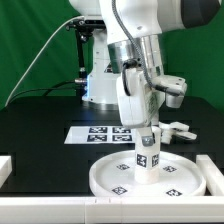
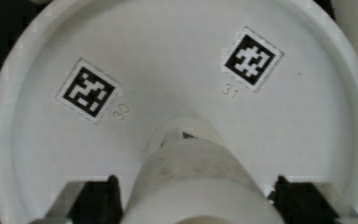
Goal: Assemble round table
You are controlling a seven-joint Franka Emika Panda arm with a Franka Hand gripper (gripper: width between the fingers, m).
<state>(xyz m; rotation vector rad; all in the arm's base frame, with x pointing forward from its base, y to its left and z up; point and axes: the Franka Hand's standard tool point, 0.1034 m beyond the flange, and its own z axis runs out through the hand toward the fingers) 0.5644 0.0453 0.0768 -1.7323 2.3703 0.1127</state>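
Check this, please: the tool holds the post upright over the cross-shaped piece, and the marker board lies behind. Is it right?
No. The tool holds the post upright over the round disc, not the cross-shaped piece; the exterior view shows it. The marker board does lie behind.

The large round disc [image 1: 192, 180] [image 2: 176, 40] is lying flat, rim up, by the counter edge nearest the exterior camera, toward the exterior view's right corner. It is white and showing several square tags inside. The short post [image 1: 146, 158] [image 2: 194, 175] is standing upright at the disc's middle, with the gripper [image 1: 147, 136] [image 2: 194, 196] clasping its upper part. The cross-shaped piece [image 1: 180, 128] is lying just behind the disc, apart from it.
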